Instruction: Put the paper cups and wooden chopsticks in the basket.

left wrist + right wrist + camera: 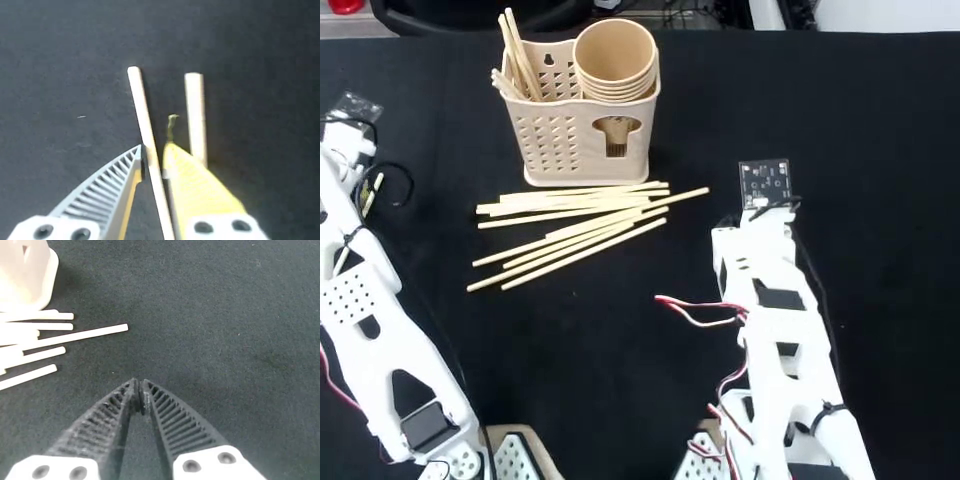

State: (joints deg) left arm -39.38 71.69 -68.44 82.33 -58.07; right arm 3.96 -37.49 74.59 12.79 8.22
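Note:
The beige perforated basket [582, 135] stands at the back of the black table, holding a stack of paper cups [614, 57] and several wooden chopsticks [518, 60]. More chopsticks [575, 232] lie in a loose pile in front of it. At the table's left edge, my left gripper [152, 150] is closing on a chopstick [145, 117]. A second chopstick [195, 112] runs beside it, partly behind the yellow finger [192, 185]. To the right of the pile, my right gripper [139, 390] hangs shut and empty over bare cloth, with chopstick ends [75, 335] nearby.
The left arm [365, 330] runs along the left edge of the table, and the right arm [770, 320] rises from the front centre-right with loose red and white wires [695, 312]. A corner of the basket [27, 275] shows in the right wrist view.

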